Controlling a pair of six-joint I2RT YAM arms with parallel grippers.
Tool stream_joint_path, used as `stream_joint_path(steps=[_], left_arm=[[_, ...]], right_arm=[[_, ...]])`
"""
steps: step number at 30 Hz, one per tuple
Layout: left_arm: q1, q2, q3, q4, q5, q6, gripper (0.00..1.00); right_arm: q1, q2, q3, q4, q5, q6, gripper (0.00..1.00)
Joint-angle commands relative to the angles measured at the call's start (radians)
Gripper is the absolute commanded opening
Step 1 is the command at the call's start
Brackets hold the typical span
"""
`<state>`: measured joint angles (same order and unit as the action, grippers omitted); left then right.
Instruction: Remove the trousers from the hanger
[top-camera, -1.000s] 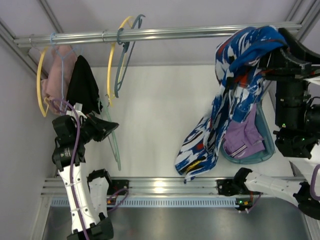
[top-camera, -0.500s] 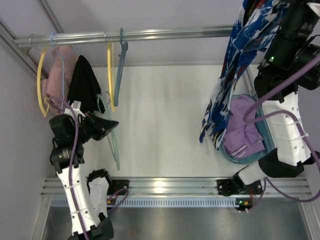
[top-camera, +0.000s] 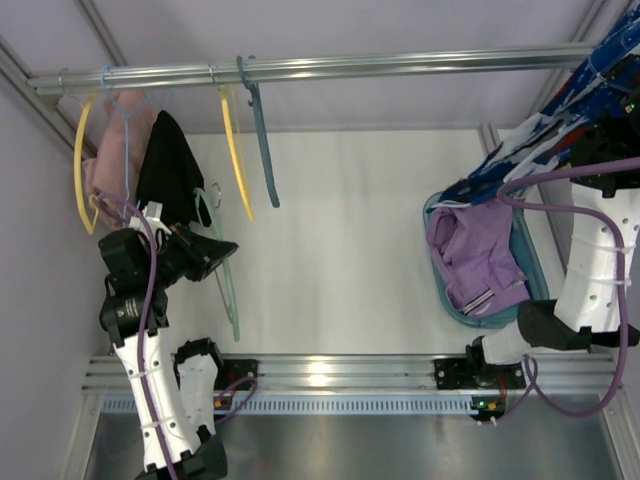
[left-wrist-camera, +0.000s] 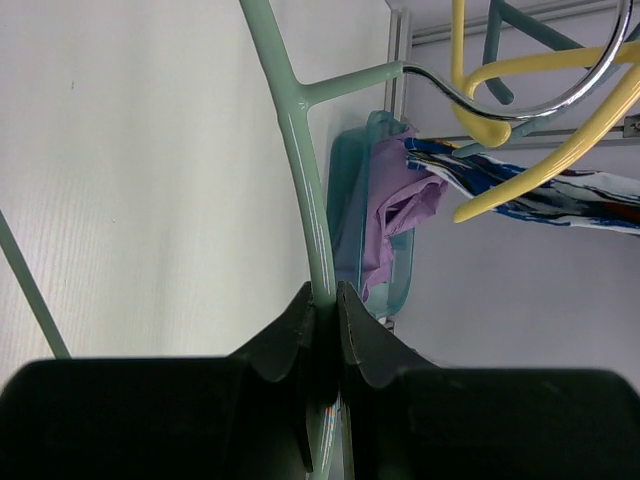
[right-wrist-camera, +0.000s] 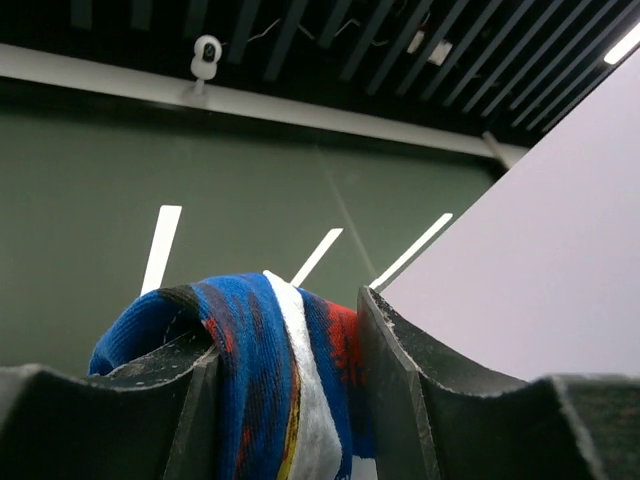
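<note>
The mint-green hanger (top-camera: 229, 295) is bare and off the rail, held low at the left. My left gripper (top-camera: 207, 255) is shut on its bar, seen close in the left wrist view (left-wrist-camera: 322, 300), where the hanger (left-wrist-camera: 300, 150) runs up to its metal hook. The blue patterned trousers (top-camera: 545, 150) hang at the far right, above a teal basket (top-camera: 535, 290). They are clear of the hanger. My right gripper (right-wrist-camera: 285, 400) is shut on a bunched fold of the trousers (right-wrist-camera: 260, 350). In the top view it is out of sight at the upper right corner.
A metal rail (top-camera: 400, 67) crosses the top with a yellow hanger (top-camera: 235, 150) and a slate-blue hanger (top-camera: 262, 150). Further left hang a black garment (top-camera: 165, 170) and a pink one (top-camera: 115, 150). A purple cloth (top-camera: 475, 250) lies in the basket.
My right arm has carried the trousers from the middle up and out to the far right edge. The yellow and slate-blue hangers have swung on the rail. The left arm has barely moved.
</note>
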<state>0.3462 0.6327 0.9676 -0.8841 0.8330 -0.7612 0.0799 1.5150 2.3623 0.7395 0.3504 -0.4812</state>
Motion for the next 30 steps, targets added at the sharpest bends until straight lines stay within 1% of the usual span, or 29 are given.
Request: stream_joint_path(steps=[1,3,6,7,8,10,12,14,15,17,18,20,21,22,25,30], left_arm=[[0.004,-0.004,0.026,0.051,0.012,0.000,0.00],[0.005,-0.005,0.022,0.051,0.012,0.003,0.00],[0.004,-0.008,0.016,0.050,0.012,0.003,0.00],[0.004,-0.007,0.013,0.051,0.009,0.003,0.00],[0.005,-0.008,0.010,0.051,0.008,0.003,0.00],[0.005,-0.011,0.002,0.051,0.008,0.002,0.00],[0.005,-0.013,0.000,0.051,0.008,0.000,0.00],[0.005,-0.011,0.002,0.051,0.008,-0.001,0.00],[0.005,-0.013,0.002,0.051,0.006,-0.001,0.00],[0.005,-0.018,0.002,0.050,0.011,0.000,0.00],[0.005,-0.018,0.002,0.050,0.014,0.002,0.00],[0.005,-0.018,0.005,0.051,0.018,0.008,0.00],[0.005,-0.018,0.008,0.051,0.018,0.011,0.00],[0.004,-0.016,0.011,0.051,0.018,0.016,0.00],[0.004,-0.014,0.013,0.050,0.020,0.016,0.00],[0.005,-0.013,0.011,0.051,0.044,0.014,0.00]], right_arm=[[-0.060,-0.067,-0.067,0.139,-0.068,0.050,0.00],[-0.063,-0.108,-0.118,0.144,-0.082,0.068,0.00],[-0.063,-0.192,-0.240,0.130,-0.103,0.125,0.00],[-0.065,-0.217,-0.323,0.132,-0.111,0.145,0.00],[-0.063,-0.272,-0.365,0.129,-0.143,0.162,0.00],[-0.065,-0.318,-0.466,0.129,-0.171,0.197,0.00],[-0.063,-0.375,-0.530,0.104,-0.179,0.217,0.00],[-0.065,-0.433,-0.586,0.080,-0.154,0.219,0.00],[-0.063,-0.458,-0.666,0.080,-0.148,0.211,0.00],[-0.065,-0.536,-0.763,0.084,-0.145,0.190,0.00],[-0.065,-0.564,-0.867,0.092,-0.145,0.169,0.00],[-0.065,-0.650,-0.966,0.089,-0.155,0.153,0.00],[-0.065,-0.677,-1.056,0.086,-0.156,0.144,0.00],[-0.066,-0.728,-1.096,0.068,-0.154,0.144,0.00],[-0.065,-0.807,-1.228,0.009,-0.148,0.150,0.00],[-0.065,-0.854,-1.429,-0.017,-0.175,0.158,0.00]])
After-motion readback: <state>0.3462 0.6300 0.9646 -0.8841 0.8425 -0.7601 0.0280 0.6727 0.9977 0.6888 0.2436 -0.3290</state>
